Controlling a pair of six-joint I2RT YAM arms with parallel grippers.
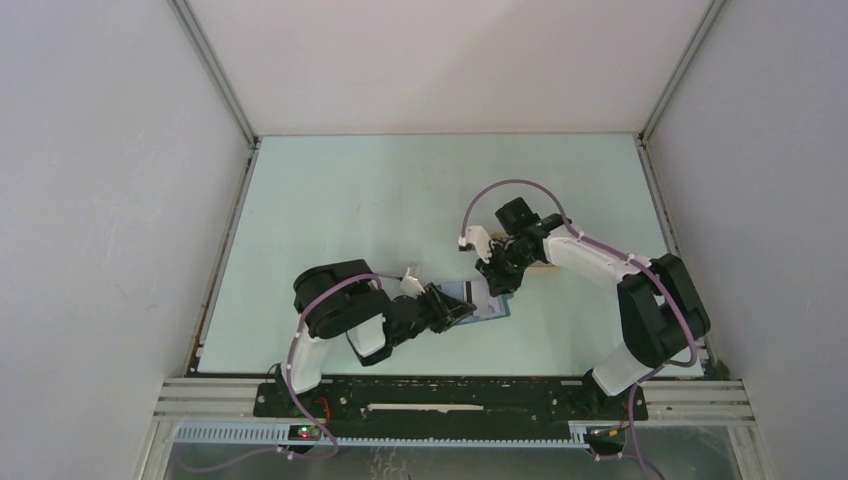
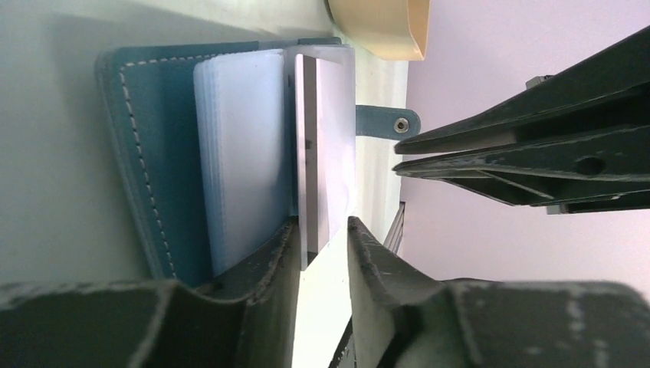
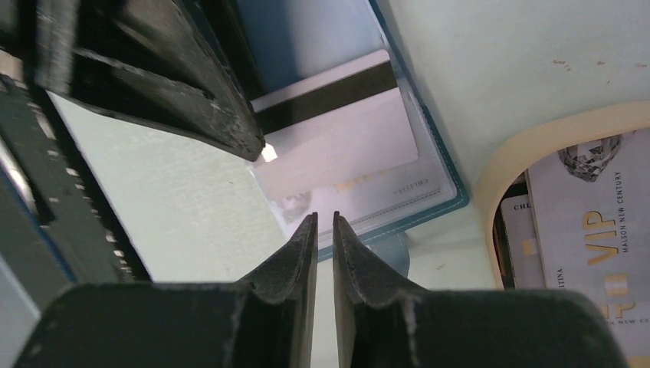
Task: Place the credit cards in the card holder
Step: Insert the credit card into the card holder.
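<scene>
- The left pincer [image 2: 323, 230], closest to the lens, sits at the near edge of the card holder [image 2: 146, 138]. Its jaws are apart, and a striped credit card [image 2: 329, 138] rests loosely between them with a sliver of light down one side. The grip looks relaxed, probably because the holder now carries the card's far end.
- The card holder lies opened out on the desk [image 1: 400, 200] with its stitched teal cover down. Its clear sleeves [image 2: 245, 153] are fanned upward, so the pockets are within reach.
- The card lies nearly flat on those sleeves, pointed into the holder. It cannot be told whether it is seated in a pocket or only lying there.
- The right pincer [image 3: 322, 222] hovers over the holder's edge beside the snap tab [image 2: 387, 123]. Its jaws are a thin slit apart and grip nothing. It appears placed to steady the holder or nudge the card home.
- A beige tray [image 3: 521, 153] sits just past the holder's tab side. It keeps more cards [image 3: 590, 222] close by, one printed "VIP".
- Most of the loading appears to lie ahead.
</scene>
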